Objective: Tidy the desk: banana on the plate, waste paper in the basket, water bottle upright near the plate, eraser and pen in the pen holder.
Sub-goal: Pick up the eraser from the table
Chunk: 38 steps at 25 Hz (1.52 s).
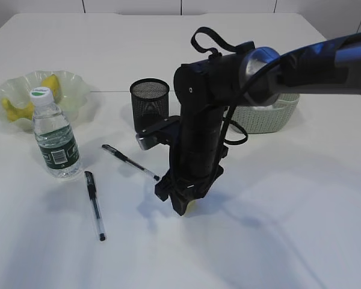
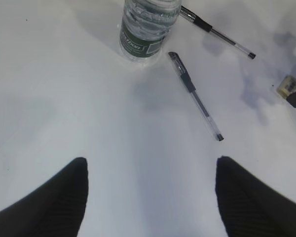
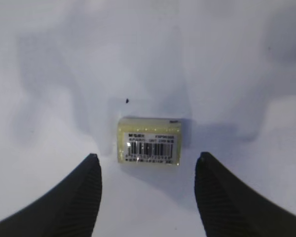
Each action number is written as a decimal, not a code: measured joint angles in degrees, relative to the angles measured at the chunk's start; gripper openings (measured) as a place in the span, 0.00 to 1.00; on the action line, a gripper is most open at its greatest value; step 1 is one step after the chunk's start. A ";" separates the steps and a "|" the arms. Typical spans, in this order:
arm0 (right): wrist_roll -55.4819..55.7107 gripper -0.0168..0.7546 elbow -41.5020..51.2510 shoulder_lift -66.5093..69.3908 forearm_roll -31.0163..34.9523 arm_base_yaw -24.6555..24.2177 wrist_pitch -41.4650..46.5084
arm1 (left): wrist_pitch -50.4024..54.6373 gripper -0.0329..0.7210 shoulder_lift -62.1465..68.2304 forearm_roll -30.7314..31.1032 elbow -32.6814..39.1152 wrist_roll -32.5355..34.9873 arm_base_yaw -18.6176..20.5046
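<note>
Now on the eraser step. Points the right gripper (image 3: pixel 147 159) straight down at the desk (image 1: pixel 301 211), jaws spread, nothing pinched. Brackets the eraser (image 3: pixel 149 140) loosely: one dark finger (image 3: pixel 84 197) to each side of the cream block, a gap of bare white showing on both sides, label face up. Looks low over the tabletop in the exterior view, tips close to the surface, though contact cannot be told.

Calls next for a short drop to put the pads level with the block's sides, then a close across its length. Needs care with so small and low a thing: easy to push it askew or clip only its upper edge. Then a lift and a carry to the pen holder (image 1: pixel 149 102), standing just behind the arm, and a release above its open mouth.

Further out, hangs the left gripper (image 2: pixel 150 163) wide apart and empty over bare desk. Leaves two pens lying flat, one (image 1: pixel 131 162) just left of the right arm, the other (image 1: pixel 94 205) nearer the front edge. Shows the water bottle (image 1: pixel 54 135) upright beside the plate (image 1: pixel 78 90), the banana (image 1: pixel 48 84) already inside. Puts the basket (image 1: pixel 271 117) behind the arm on the right; contents too hidden to judge.
</note>
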 joint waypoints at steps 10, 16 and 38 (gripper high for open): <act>0.00 0.60 -2.07 2.38 0.68 0.27 -0.13 | 0.11 0.81 0.00 0.00 0.00 0.00 0.00; 0.00 0.60 -3.19 3.54 1.27 0.62 0.61 | 0.11 0.81 0.25 0.00 0.00 0.00 0.00; 1.28 0.37 -3.32 3.57 -0.46 0.62 1.51 | 0.34 0.78 0.72 0.00 0.00 0.00 0.00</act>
